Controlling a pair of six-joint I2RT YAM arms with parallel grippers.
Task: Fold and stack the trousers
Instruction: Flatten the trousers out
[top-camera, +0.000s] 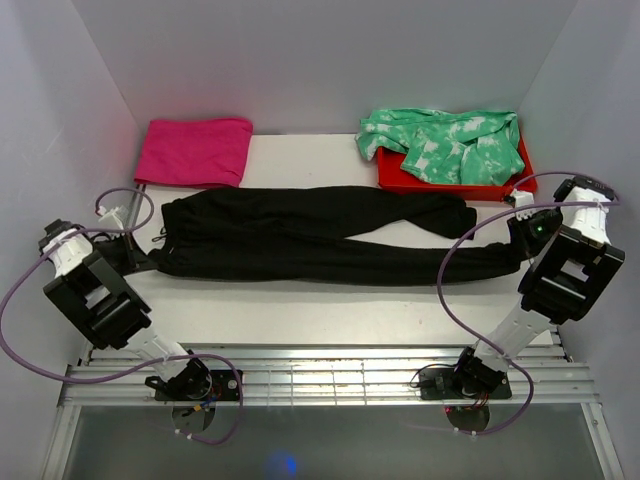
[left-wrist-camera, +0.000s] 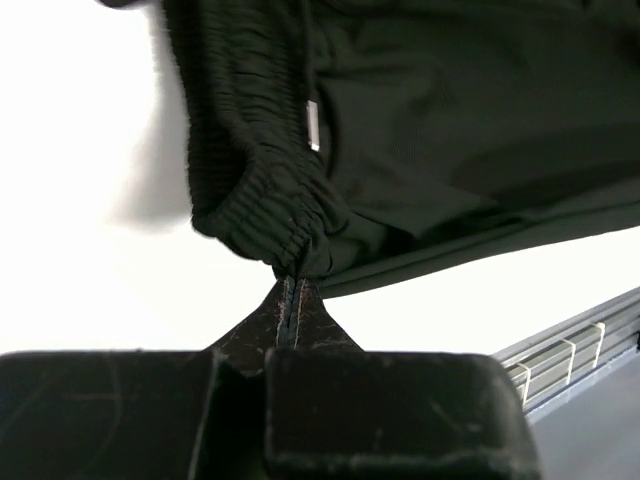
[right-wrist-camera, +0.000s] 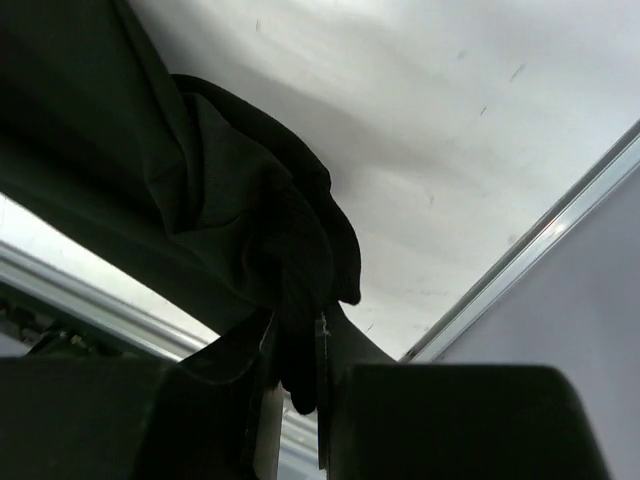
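At both ends of the trousers (top-camera: 320, 235), the left hand (left-wrist-camera: 290, 290) pinches the waistband (left-wrist-camera: 250, 150) and the right hand (right-wrist-camera: 295, 345) pinches a cuff (right-wrist-camera: 300, 250); the first fold likely needs both to lift together.

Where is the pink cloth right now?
In the top view, the pink cloth lies folded at the far left of the table, just beyond the trousers' waistband end.
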